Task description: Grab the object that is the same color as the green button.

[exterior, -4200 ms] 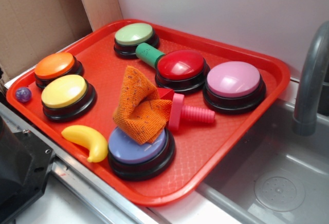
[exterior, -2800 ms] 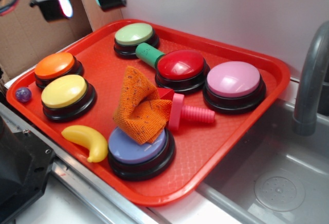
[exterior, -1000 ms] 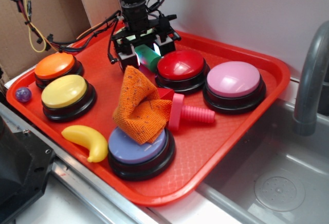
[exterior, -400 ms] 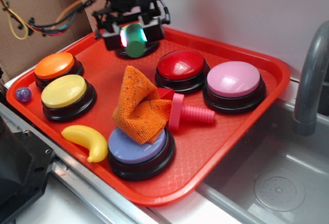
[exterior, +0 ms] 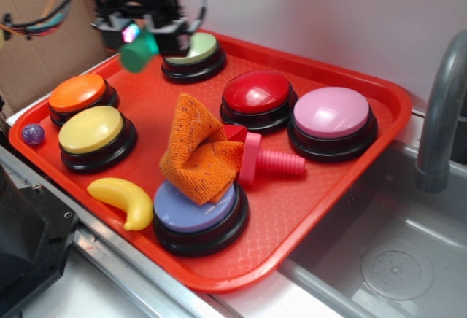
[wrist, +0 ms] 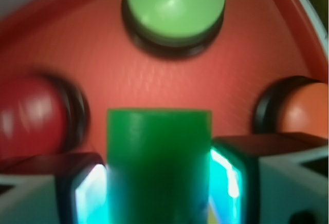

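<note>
Exterior view: the claw [exterior: 140, 39] sits in the upper left of the frame, above the red tray's [exterior: 379, 114] far left corner, clenched on the small teal-green cylinder [exterior: 139, 53], which hangs in the air clear of the tray floor. A moment earlier the claw held the cylinder directly in front of the green button [exterior: 194, 47], hiding most of it; now it has shifted left and the button's pale dome shows again just right of the claw. Before that, the cylinder lay on the tray between the green button and the red button [exterior: 257, 92].

The wrist view shows the cylinder [wrist: 158, 167] filling the lower centre, pinched between the two fingers [wrist: 234, 175] with lit pads on either side. Beyond it the green button [wrist: 175, 3] sits at the top of the frame, the red button [wrist: 31, 116] blurred at the left and the orange button [wrist: 303, 112] at the right.

The rest of the tray is as it was: the yellow button [exterior: 92, 130], the pink button [exterior: 332, 113], the orange cloth [exterior: 198, 150] draped over the purple button [exterior: 191, 212], the pink bolt toy [exterior: 271, 160] and the banana [exterior: 122, 200].
</note>
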`<action>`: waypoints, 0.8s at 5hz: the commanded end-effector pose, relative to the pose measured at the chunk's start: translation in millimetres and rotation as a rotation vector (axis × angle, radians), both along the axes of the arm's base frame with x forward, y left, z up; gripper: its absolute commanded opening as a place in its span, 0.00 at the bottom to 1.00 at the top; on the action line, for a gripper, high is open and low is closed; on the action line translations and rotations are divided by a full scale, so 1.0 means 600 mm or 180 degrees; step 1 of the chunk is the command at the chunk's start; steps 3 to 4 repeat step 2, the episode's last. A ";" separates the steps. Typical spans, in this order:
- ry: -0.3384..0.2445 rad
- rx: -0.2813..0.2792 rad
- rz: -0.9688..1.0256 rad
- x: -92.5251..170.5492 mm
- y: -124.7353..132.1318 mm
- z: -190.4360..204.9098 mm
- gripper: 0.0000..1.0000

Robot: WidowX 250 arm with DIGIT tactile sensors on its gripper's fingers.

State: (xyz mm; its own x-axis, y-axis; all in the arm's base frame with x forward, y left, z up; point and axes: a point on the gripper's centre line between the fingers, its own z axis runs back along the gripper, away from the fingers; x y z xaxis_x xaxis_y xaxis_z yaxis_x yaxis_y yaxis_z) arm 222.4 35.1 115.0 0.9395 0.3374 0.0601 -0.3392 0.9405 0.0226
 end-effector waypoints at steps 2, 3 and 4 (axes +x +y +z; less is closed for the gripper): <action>-0.0100 -0.0058 -0.0101 -0.001 0.043 0.042 0.00; -0.0100 -0.0058 -0.0101 -0.001 0.043 0.042 0.00; -0.0100 -0.0058 -0.0101 -0.001 0.043 0.042 0.00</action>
